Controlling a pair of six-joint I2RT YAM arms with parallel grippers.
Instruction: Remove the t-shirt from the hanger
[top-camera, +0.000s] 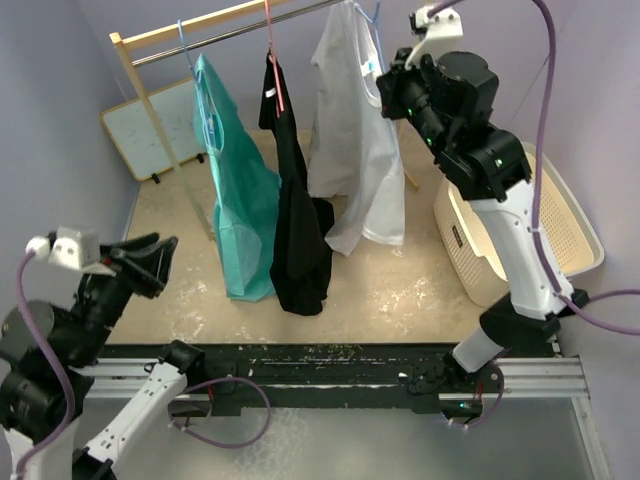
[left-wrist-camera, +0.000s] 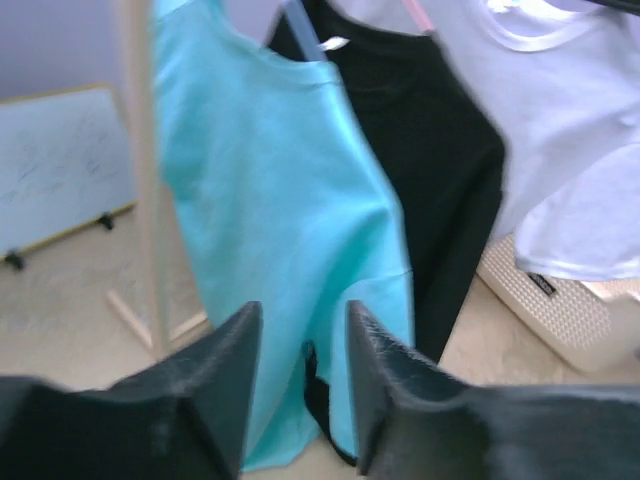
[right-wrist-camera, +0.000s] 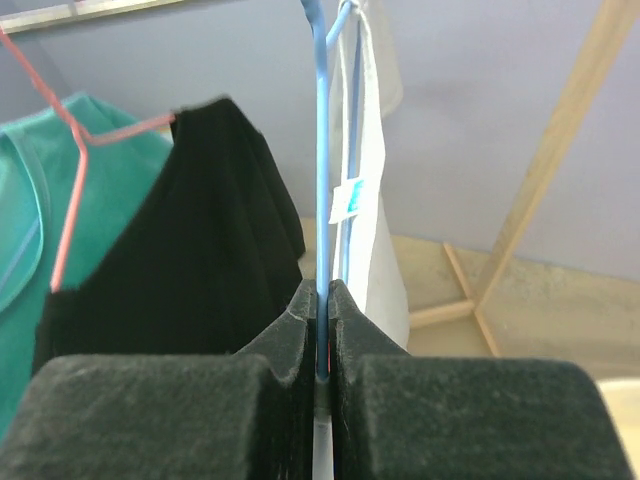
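A white t-shirt (top-camera: 355, 140) hangs on a blue hanger (top-camera: 375, 20) at the right end of the rack rail (top-camera: 220, 22). My right gripper (top-camera: 385, 85) is high up beside the shirt's shoulder. In the right wrist view it (right-wrist-camera: 324, 290) is shut on the blue hanger's wire (right-wrist-camera: 321, 150), with the white shirt (right-wrist-camera: 370, 200) hanging just beyond. My left gripper (top-camera: 160, 255) is low at the left, open and empty. In the left wrist view it (left-wrist-camera: 300, 325) points at the hanging shirts from a distance, and the white shirt (left-wrist-camera: 560, 130) is at the right.
A teal shirt (top-camera: 235, 200) and a black shirt (top-camera: 295, 220) hang left of the white one, the black one on a red hanger (right-wrist-camera: 70, 200). A white laundry basket (top-camera: 570, 220) stands on the right. A whiteboard (top-camera: 160, 130) leans at the back left. The rack has wooden posts (left-wrist-camera: 145, 180).
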